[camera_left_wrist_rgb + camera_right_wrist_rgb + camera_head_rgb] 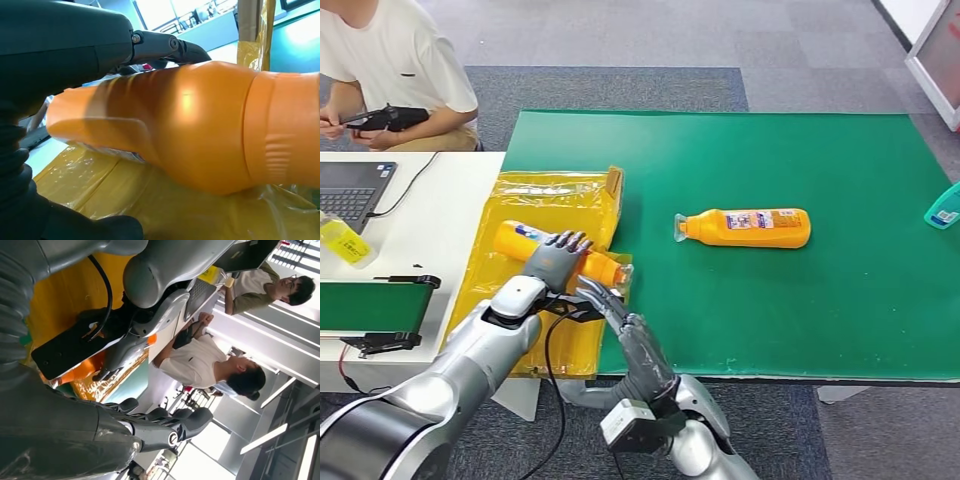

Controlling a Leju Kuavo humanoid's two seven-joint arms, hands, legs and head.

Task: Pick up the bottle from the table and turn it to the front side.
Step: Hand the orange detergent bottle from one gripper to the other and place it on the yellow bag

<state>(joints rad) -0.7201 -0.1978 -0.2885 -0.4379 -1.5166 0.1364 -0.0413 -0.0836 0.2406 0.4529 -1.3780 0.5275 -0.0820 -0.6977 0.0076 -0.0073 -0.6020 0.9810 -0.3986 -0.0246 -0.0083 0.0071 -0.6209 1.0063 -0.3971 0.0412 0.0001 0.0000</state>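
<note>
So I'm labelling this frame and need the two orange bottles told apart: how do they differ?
The near bottle lies on the yellow plastic bag, while the far bottle lies on the bare green mat. The left hand grips the near bottle; nothing touches the far one. The near bottle's cap points toward the robot's right, the far bottle's toward its left. Both are orange and lying on their sides.

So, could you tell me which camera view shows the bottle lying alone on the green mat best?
The head view: the bottle on the green mat lies whole on its side there, cap end toward the robot's left, label visible. The wrist views do not help with it; the left wrist view faces the other orange bottle.
</note>
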